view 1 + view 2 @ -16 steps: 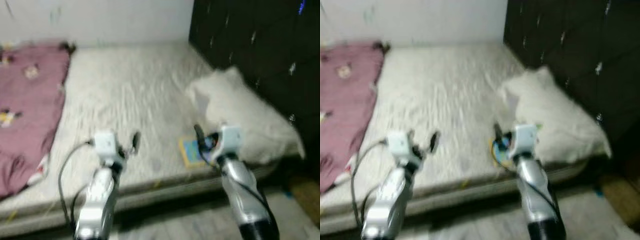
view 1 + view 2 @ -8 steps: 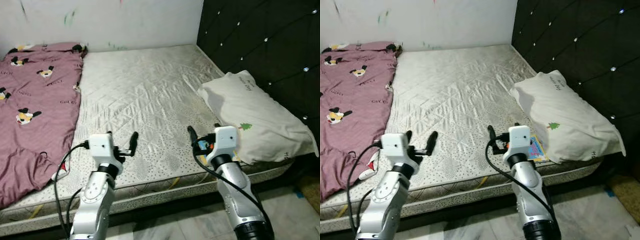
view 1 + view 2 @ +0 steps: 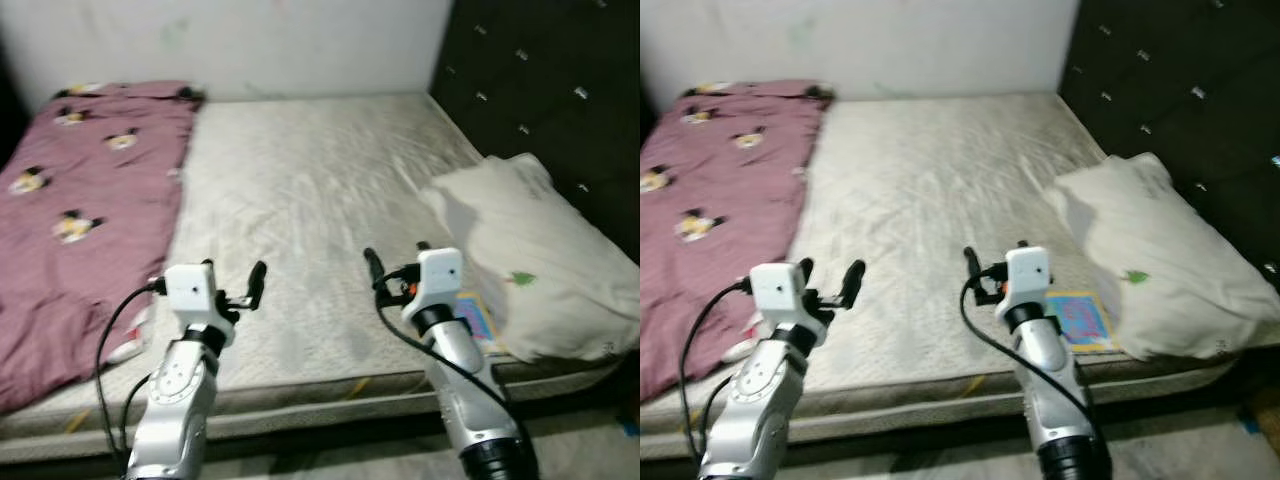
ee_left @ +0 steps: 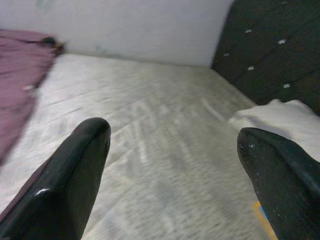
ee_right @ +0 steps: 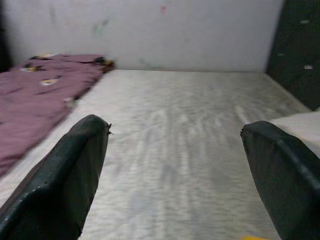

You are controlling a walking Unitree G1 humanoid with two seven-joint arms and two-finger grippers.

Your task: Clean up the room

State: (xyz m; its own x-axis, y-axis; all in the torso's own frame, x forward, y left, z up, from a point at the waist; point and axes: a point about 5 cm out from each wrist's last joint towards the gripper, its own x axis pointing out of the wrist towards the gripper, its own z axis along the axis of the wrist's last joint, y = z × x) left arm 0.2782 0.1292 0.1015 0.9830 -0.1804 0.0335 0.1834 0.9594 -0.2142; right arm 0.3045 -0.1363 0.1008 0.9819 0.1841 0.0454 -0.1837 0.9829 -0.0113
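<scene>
Both grippers, left gripper (image 3: 830, 280) and right gripper (image 3: 992, 266), hover empty over the mattress edge (image 3: 910, 385), fingers spread. Nearest the right one, a thin colourful booklet (image 3: 1078, 319) lies flat, beside the pillow (image 3: 1155, 255). It looks light and flexible, so pinching its edge seems best. A maroon blanket (image 3: 710, 170) lies crumpled on the robot's left.

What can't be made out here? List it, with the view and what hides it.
- Book: cover blurred in the eye views; it sits partly behind the right arm.
- Blanket: cut off by the left edge; prints are blurred.
- White item by the blanket's edge: partly behind the left arm's cable, too blurred to identify.
</scene>
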